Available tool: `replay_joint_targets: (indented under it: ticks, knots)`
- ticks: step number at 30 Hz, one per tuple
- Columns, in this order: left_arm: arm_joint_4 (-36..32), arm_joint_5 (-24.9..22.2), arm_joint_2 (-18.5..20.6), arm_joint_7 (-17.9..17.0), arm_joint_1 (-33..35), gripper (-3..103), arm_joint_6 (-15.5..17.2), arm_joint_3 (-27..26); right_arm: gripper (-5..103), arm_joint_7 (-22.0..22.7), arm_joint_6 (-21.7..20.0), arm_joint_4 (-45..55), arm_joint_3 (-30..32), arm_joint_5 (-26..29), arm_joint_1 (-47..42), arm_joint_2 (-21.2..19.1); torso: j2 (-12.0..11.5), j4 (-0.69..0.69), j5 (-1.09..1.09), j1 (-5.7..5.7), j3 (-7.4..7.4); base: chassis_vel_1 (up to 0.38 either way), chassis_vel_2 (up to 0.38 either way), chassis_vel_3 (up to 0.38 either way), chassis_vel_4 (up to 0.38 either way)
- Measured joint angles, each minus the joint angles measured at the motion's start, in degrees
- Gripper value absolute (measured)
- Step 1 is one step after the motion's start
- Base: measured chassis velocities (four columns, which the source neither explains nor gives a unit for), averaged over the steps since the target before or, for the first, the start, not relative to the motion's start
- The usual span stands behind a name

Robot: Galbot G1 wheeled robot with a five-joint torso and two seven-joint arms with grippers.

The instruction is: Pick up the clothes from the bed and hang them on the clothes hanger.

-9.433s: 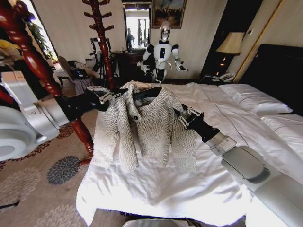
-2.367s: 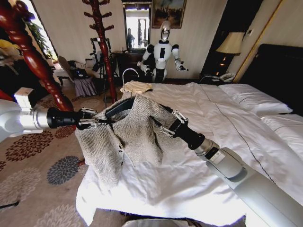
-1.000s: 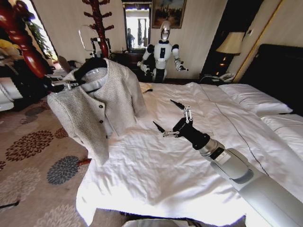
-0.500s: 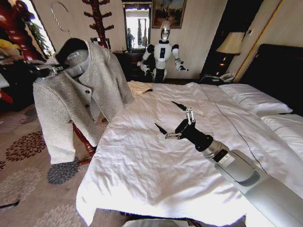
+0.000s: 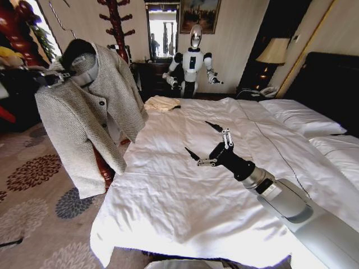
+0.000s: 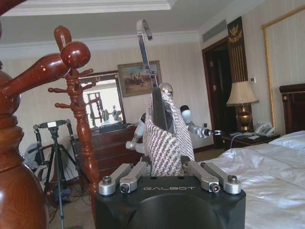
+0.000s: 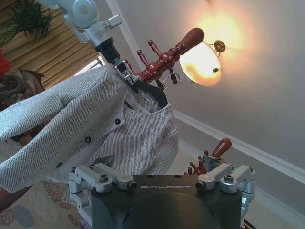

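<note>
At far left, the jacket is held aloft on the black hanger, its shoulder pinched by the left gripper. To the right, the right gripper is seen spread open and empty above the white bed.

We see the bed with its rumpled white duvet; a small cream folded cloth lies at its far left corner, white pillows along its right edge.

Hotel bedroom, warmly lit.
A floral carpet is laid; a framed painting and mirror are hung on striped walls beside a lamp.
</note>
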Motion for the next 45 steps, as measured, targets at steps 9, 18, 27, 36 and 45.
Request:
replay_joint_targets:
  ticks: [9, 18, 27, 36, 45]
  knots:
    - [-0.91, -3.27, 1.21, -2.16, -0.6, 23, 3.77, -1.82, 100, 0.15, -0.1, -0.02, 0.81, 0.11, -0.76, -0.17, 0.0, 0.0, 0.0, 0.0, 0.0, 0.0, 0.0, 0.0, 0.0]
    - [-0.59, -3.64, 0.31, -1.87, 1.26, 23, 4.89, -5.62, 100, 0.29, -0.2, 0.01, 1.79, 0.11, -2.2, -0.34, 0.0, 0.0, -0.01, 0.0, 0.0, 0.0, 0.0, 0.0, 0.0]
    - [-1.36, -2.82, -3.03, -2.66, 2.47, 23, 5.59, -8.46, 100, 1.02, -0.7, -0.14, 2.25, -0.2, -3.1, -0.43, 0.0, 0.0, -0.01, 0.0, 0.0, 0.0, 0.0, 0.0, 0.0]
    - [1.96, 3.32, -3.89, 2.13, 3.16, 23, 4.15, -8.43, 100, 1.07, -0.67, -0.27, 2.86, -0.37, -4.07, -0.45, 0.0, 0.0, -0.02, 0.0, 0.0, 0.0, 0.0, 0.0, 0.0]
    - [2.71, 4.29, -6.92, 2.53, 4.31, 23, 2.19, -10.2, 100, 1.24, -0.67, -0.49, 3.3, -0.26, -4.1, -0.85, 0.0, 0.0, -0.01, 0.0, 0.0, 0.0, 0.0, 0.0, 0.0]
